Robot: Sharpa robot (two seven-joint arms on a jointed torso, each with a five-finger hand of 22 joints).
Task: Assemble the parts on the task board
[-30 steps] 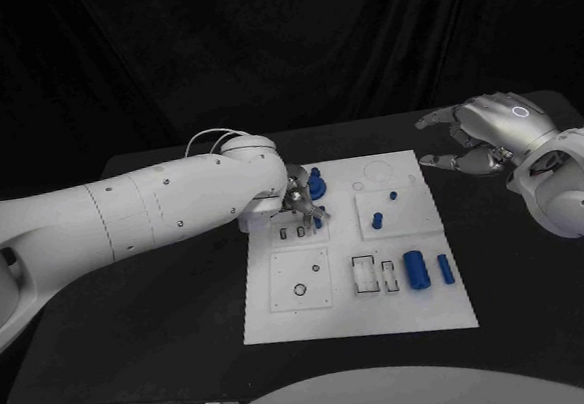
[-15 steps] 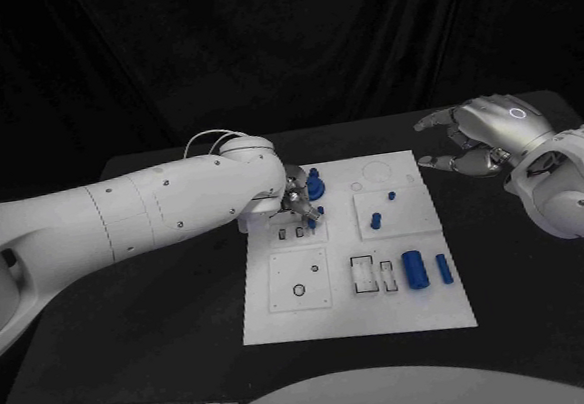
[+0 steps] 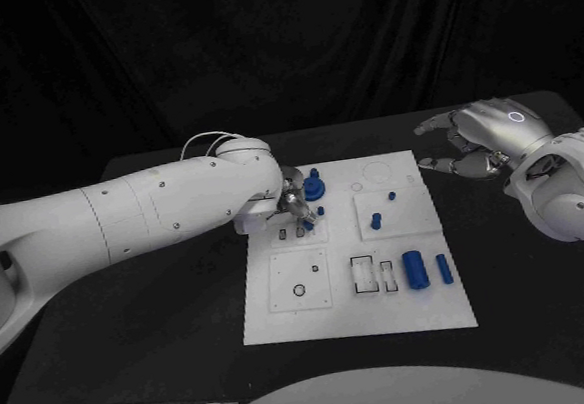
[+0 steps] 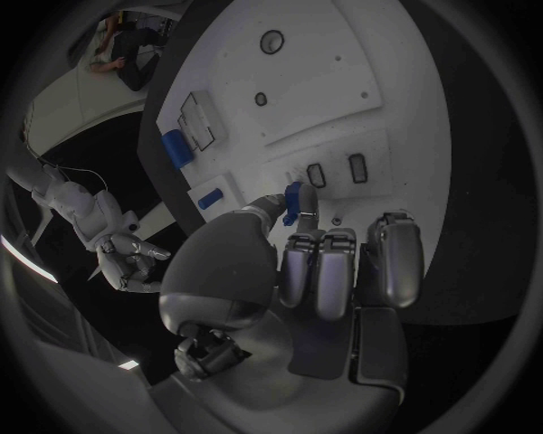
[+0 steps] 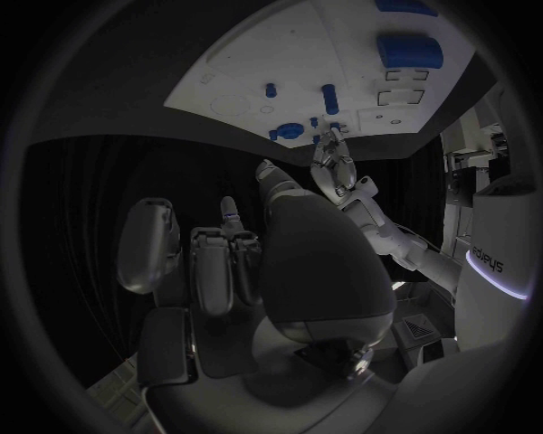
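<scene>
White task board [image 3: 423,306], blue parts [image 3: 416,269], black table [image 3: 148,322], silver fingers [image 3: 440,159].

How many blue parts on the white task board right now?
6. Far left: a blue knob-shaped part and a small blue piece pinched by the left hand. Mid-board: two blue pegs. Near right: thick blue cylinder, slim blue cylinder. More may be hidden.

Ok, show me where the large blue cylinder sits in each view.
Head view: the large blue cylinder lies toward the task board's near edge, right of the rectangular slots.
Left wrist view: the cylinder lies beside those slots.
Right wrist view: it lies beside them again.
Shared landmark: the rectangular slots.
</scene>
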